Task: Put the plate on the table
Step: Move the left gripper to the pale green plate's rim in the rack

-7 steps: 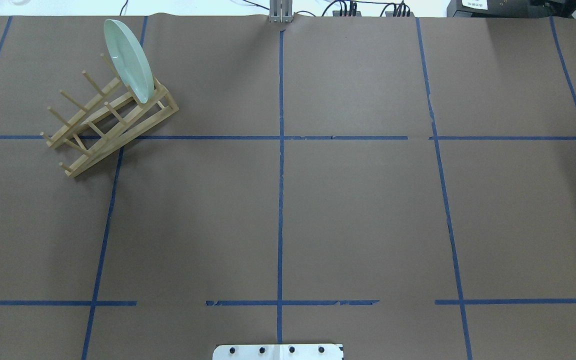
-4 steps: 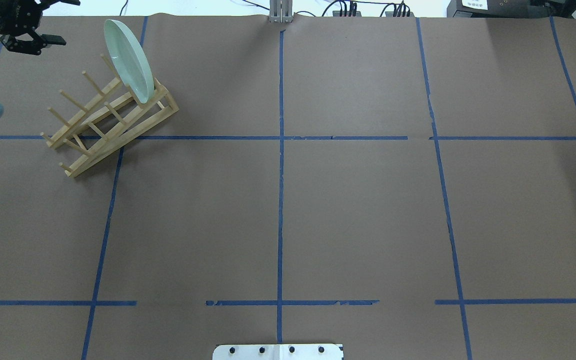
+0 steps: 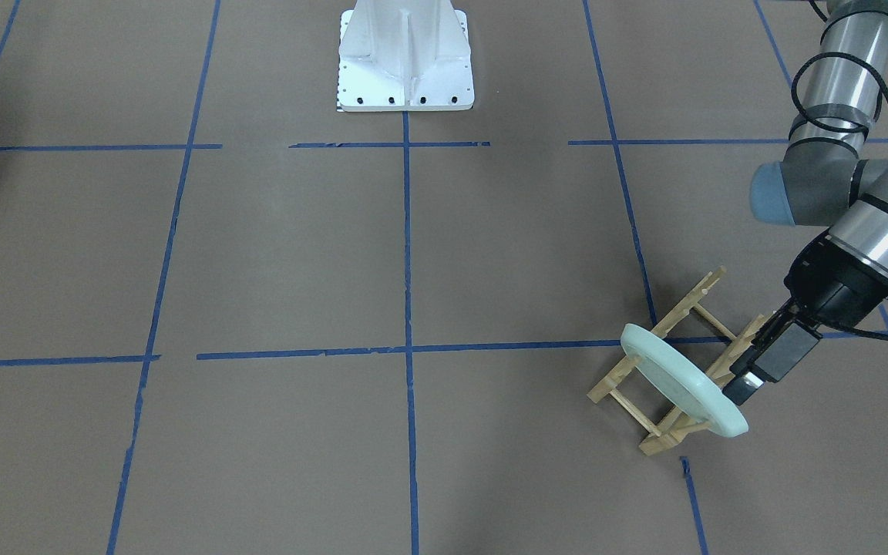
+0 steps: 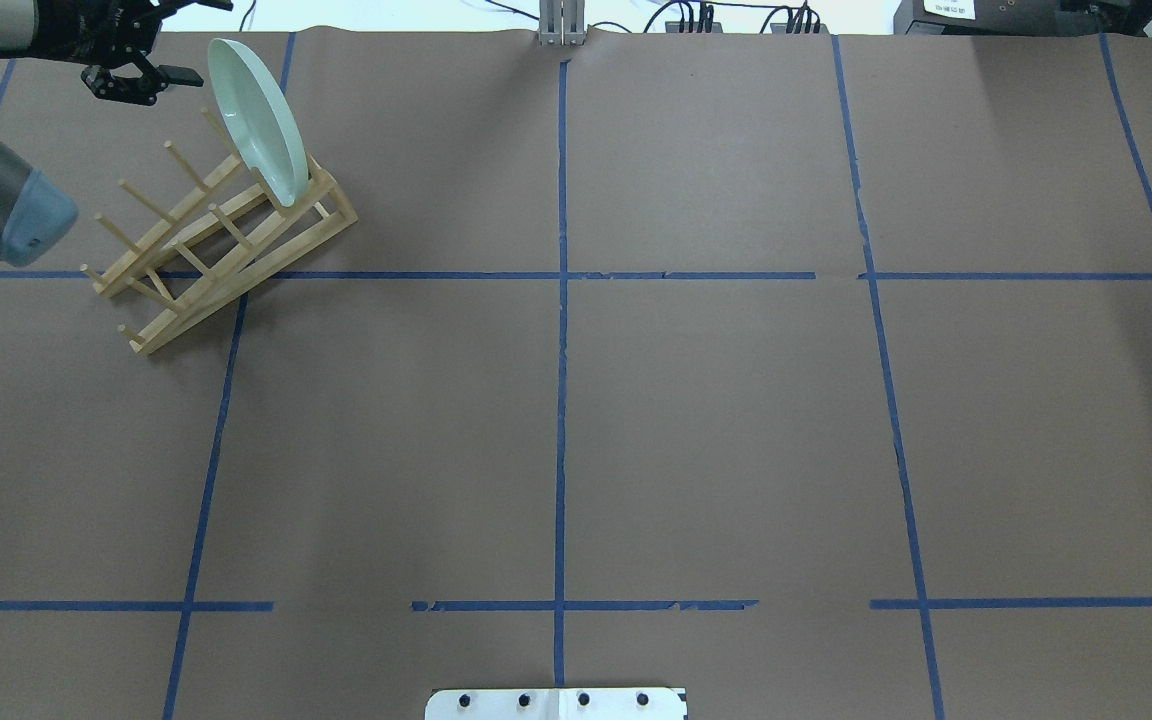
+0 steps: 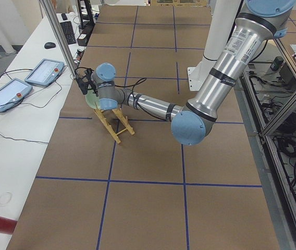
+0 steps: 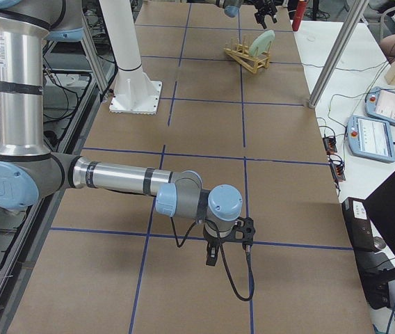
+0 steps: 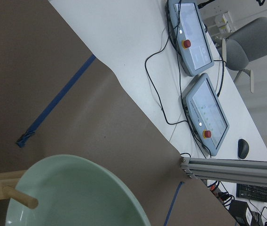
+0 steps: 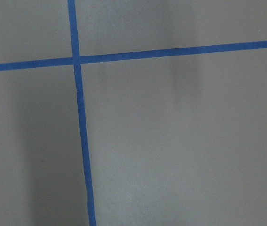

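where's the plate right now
In the overhead view the plate stands on edge at the far end of the wooden rack, near the table's far-left corner, with the left gripper close beside its rim.

Both the left arm [image 5: 218,78] and the right arm [image 6: 17,90] are brushed silver tubes joined by grey housings with pale blue round caps. One cap on the right arm carries a white logo, and the left arm's tube bears small black print. A black cable [image 3: 879,73] loops along the left arm. The left gripper [image 4: 191,40] is black with skeletal linkage fingers. The white pedestal base [image 3: 405,58] has a bolted foot plate.
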